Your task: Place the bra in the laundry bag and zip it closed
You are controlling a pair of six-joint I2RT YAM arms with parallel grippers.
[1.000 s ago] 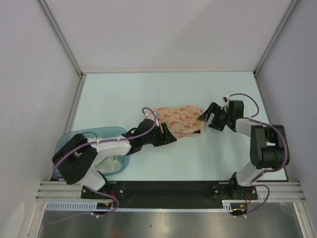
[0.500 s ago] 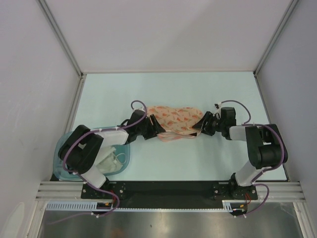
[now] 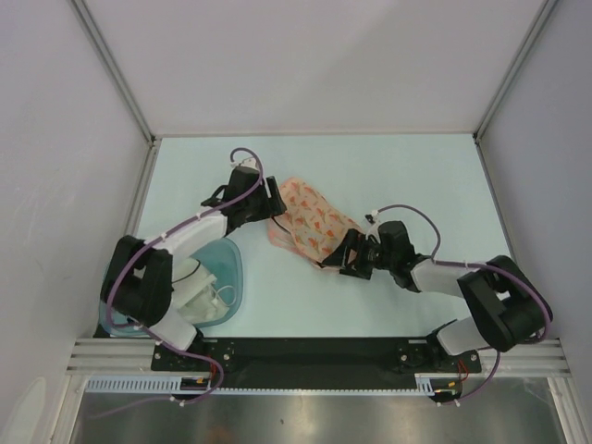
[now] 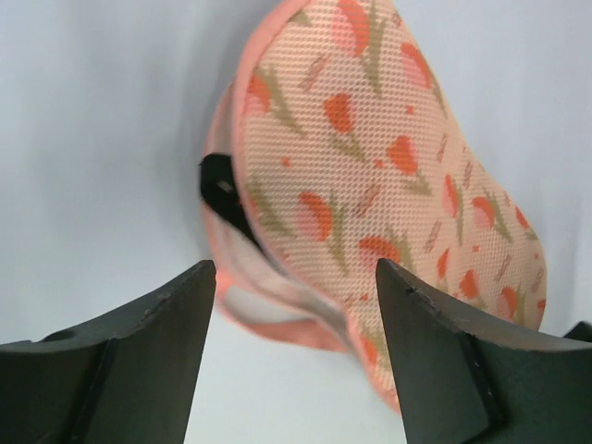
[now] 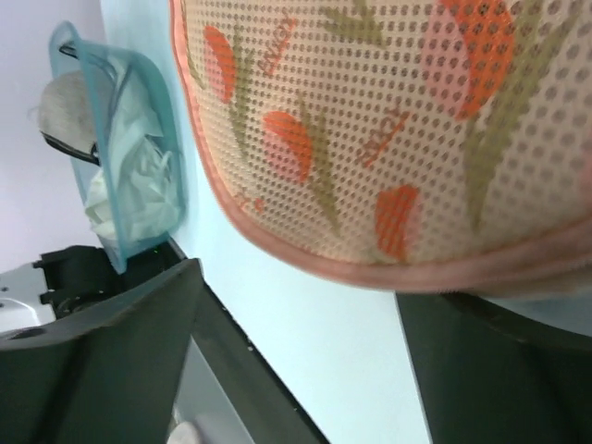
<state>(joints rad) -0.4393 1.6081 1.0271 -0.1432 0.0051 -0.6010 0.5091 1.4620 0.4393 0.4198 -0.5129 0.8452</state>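
The bag (image 3: 314,222) lies slantwise on the table (image 3: 416,176), the bra (image 4: 220,190) showing black at its unzipped mouth. Left jaws and right jaws gape at opposite ends, gripping nothing. Light, floppy mesh, likely to slide: pinch the stiffer zip rim.

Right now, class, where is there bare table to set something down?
Free: the far strip of pale table between back wall and peach-pink printed mesh pouch; the far-right corner; the near strip before the black base rail. Crowded: mid-table, where left end effector and right end effector flank it, and near-left, the translucent teal tub.
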